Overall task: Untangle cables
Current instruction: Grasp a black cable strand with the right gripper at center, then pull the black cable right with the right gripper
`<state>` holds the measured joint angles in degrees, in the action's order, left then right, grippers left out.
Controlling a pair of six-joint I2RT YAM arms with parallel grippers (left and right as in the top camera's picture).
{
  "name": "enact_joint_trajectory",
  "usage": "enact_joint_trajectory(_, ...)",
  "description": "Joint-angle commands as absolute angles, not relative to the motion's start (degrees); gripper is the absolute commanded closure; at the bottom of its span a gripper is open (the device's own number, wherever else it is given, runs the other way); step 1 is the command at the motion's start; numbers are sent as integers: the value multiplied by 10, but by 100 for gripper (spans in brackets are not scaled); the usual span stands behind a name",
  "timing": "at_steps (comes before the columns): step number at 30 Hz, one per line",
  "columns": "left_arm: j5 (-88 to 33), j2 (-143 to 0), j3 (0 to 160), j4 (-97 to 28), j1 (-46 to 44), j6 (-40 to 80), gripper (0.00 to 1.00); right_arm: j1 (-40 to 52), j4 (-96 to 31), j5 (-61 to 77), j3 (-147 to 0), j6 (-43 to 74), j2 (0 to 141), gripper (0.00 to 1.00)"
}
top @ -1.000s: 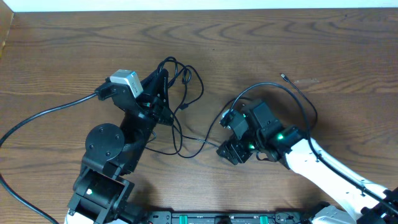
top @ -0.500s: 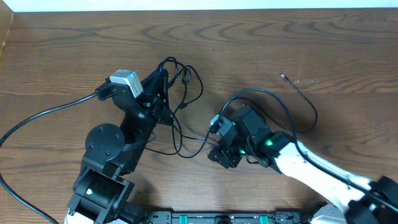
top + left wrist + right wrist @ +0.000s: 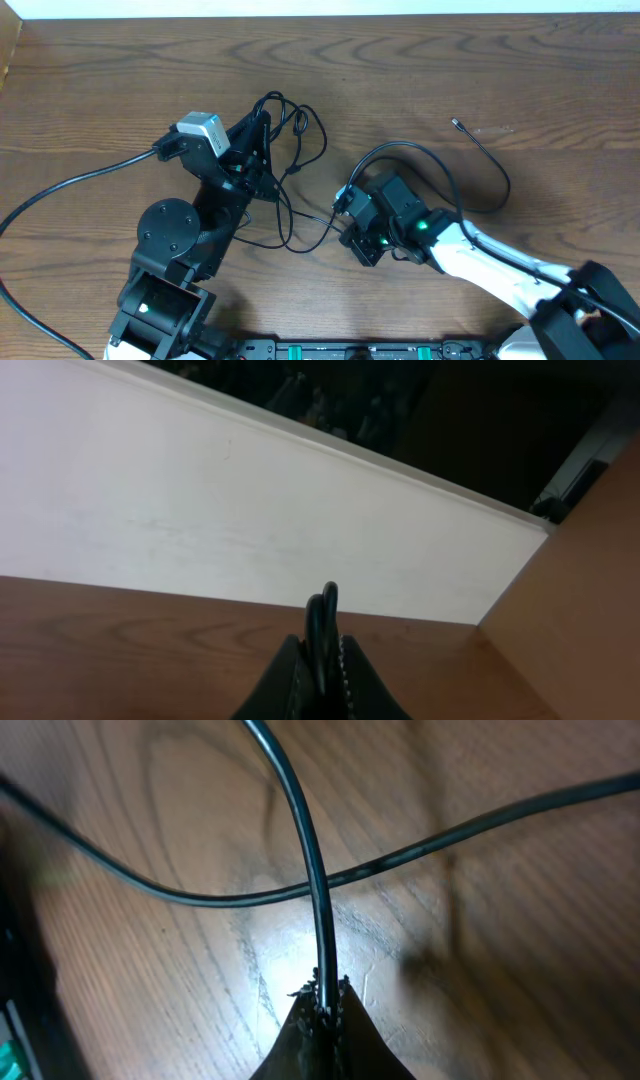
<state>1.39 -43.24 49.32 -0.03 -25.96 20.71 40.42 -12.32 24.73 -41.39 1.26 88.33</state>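
Pinching a thin black cable [image 3: 300, 850] between tips closed right down on it, my right claw [image 3: 322, 1003] sits low over the wooden table [image 3: 520, 970]; the cable runs straight out of the tips and, just beyond them, meets a crossing strand [image 3: 480, 825] that lies slack on the wood

Handling, as I judge it: the cord is light, limp and smooth-jacketed, so it will follow any pull without resistance but may slide lengthwise through a pinch; a small plug could snag in a loop, so the pull should be slow; the best hold is close to a crossing, as here, or just behind a plug, never mid-loop

Farther out, in the overhead view, the tangle [image 3: 285, 170] of black loops lies between the two arms, nearest the left one, with one thin strand leading across to my right claw; a long arc sweeps round behind the right arm and ends in a plug end [image 3: 455, 123] lying well apart from the knot

My left claw [image 3: 325, 600] has its tips pressed together and tilted up toward the pale wall [image 3: 200, 510]; loops hang about it from above, but I cannot tell whether a strand is nipped between the tips
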Motion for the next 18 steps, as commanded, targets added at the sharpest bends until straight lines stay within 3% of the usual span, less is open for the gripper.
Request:
enact_joint_trajectory(1,7,-425,509,-1,-257,197,92,385,-136,237,-416,26,830,99)
enact_joint_trajectory(9,11,-426,509,-45,-257,197,92,282,-273,126,-464,54,698,99)
enact_joint_trajectory(18,90,-426,509,-102,-257,197,92,72,-384,-64,-595,120,649,99)
